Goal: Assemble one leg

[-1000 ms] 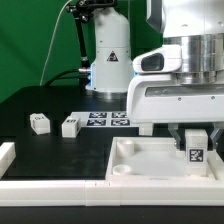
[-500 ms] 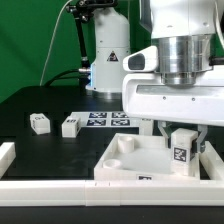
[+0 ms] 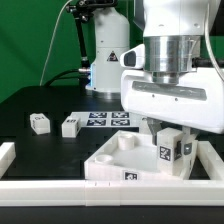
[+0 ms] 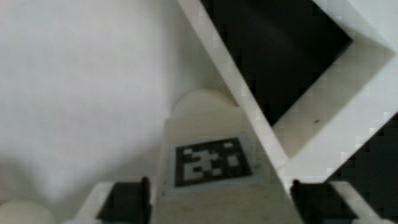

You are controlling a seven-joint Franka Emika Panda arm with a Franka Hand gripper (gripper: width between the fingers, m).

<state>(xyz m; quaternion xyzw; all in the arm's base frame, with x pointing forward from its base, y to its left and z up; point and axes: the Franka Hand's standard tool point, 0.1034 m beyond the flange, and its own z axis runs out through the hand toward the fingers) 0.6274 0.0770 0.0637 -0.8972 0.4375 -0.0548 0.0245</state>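
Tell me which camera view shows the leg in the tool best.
The exterior view: the leg shows as a whole tagged block under the tool, over the tray. The wrist view shows only one tagged face of it, between the fingers.

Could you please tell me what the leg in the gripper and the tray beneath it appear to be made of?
The leg: probably matte white plastic, a uniform blocky body carrying a printed black-and-white tag. The tray: seemingly the same matte white plastic, with smooth moulded rims and a round socket, without visible grain.
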